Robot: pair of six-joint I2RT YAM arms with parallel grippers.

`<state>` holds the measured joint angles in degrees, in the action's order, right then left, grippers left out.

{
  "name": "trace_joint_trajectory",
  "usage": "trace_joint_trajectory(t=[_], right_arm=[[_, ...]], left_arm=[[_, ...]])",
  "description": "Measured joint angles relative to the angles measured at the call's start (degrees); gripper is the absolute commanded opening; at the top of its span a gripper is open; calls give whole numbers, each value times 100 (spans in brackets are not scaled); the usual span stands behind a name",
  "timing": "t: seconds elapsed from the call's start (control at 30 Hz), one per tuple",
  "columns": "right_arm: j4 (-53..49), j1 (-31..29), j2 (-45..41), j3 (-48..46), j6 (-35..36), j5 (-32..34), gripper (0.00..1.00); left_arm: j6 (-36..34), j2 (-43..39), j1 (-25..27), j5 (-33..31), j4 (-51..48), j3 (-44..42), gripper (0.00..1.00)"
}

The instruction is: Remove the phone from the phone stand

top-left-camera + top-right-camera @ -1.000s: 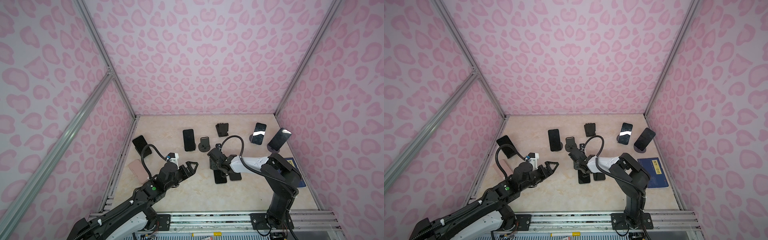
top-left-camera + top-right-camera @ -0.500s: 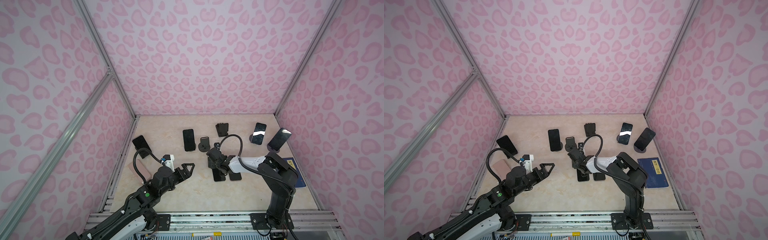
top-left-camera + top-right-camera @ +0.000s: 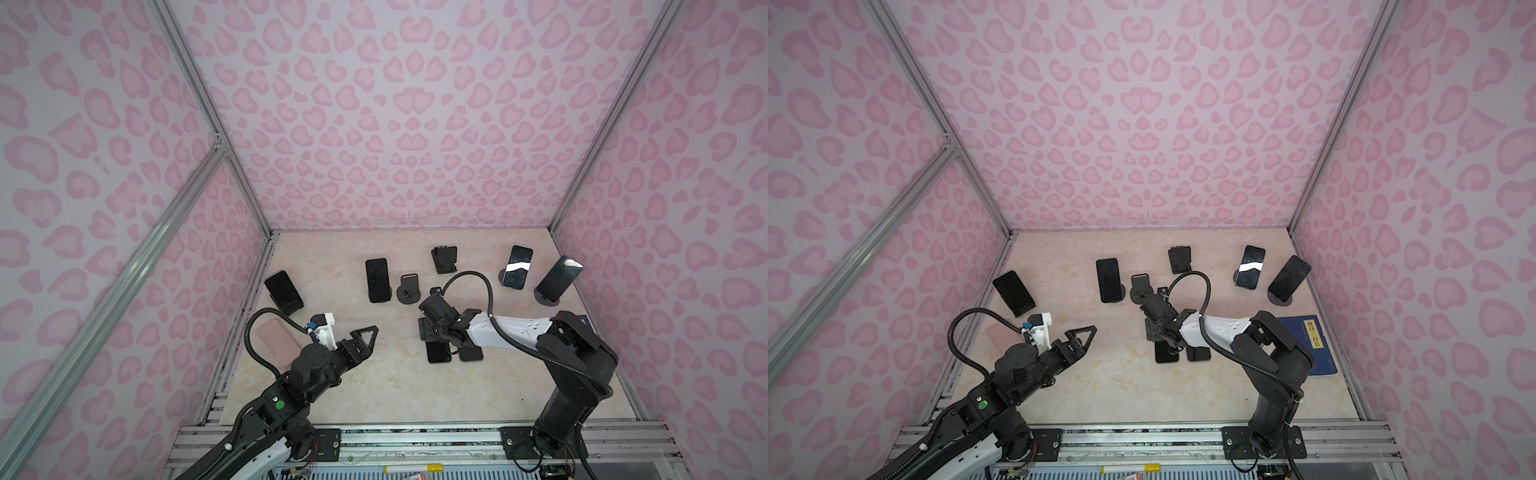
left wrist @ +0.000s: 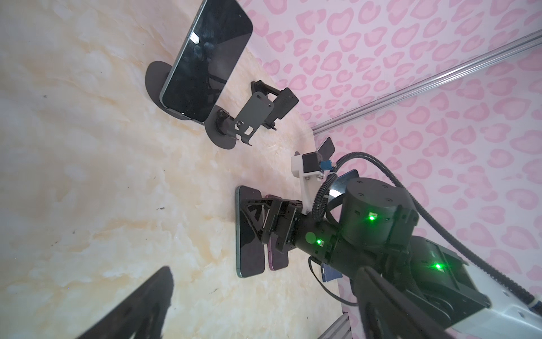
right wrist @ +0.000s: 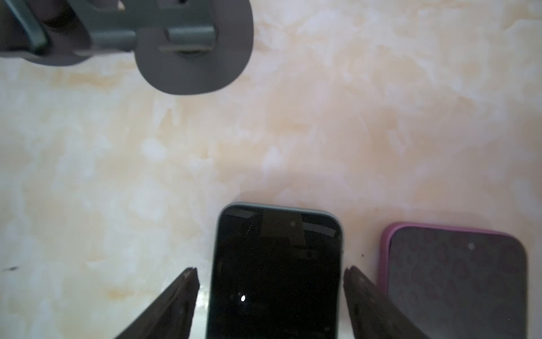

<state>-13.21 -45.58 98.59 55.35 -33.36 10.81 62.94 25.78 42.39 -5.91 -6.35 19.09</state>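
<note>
A dark phone (image 5: 275,264) lies flat on the marble table, screen up; it also shows in both top views (image 3: 438,354) (image 3: 1166,354). My right gripper (image 5: 271,271) straddles its end, open, with a gap at the left finger and the right finger right at the phone's edge. The empty round-based phone stand (image 3: 409,289) (image 5: 193,58) stands just behind. My left gripper (image 3: 362,337) hovers open and empty over the front left of the table, well apart from the phone.
A purple-cased phone (image 5: 454,278) lies right beside the dark one. Other phones rest on stands at the back (image 3: 378,280), the left (image 3: 284,293) and the right (image 3: 516,272) (image 3: 558,278). A pink phone (image 3: 276,343) lies at the left and a blue book (image 3: 1308,345) at the right.
My right gripper's jaws have spread apart and let go of the dark phone, which now lies on the table. The left gripper has stayed open; it has risen a little.
</note>
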Motion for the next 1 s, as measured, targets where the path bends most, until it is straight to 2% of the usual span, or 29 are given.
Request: trace_joint_trajectory(t=[0.27,0.43,0.57,0.7,0.83,1.0], right_arm=[[-319,-28,-1263,61,247,92,85],[-337,-55,-2052,-201,319,446,86],[-315,-46,-2341,-382,424,732,89],[-164,-44,-2516,-466,577,1038,98],[160,-44,-2677,-649,660,1355,98],[317,114,-3086,-966,765,1451,98]], left_arm=[[-232,-295,0,-483,-516,323,100],[-590,-614,0,-1191,-693,592,99],[-789,-820,0,-1884,-745,651,100],[-1067,-837,0,-2441,-782,927,100],[-1355,-678,0,-2896,-809,1246,100],[-1447,-498,0,-3318,-824,1215,100]])
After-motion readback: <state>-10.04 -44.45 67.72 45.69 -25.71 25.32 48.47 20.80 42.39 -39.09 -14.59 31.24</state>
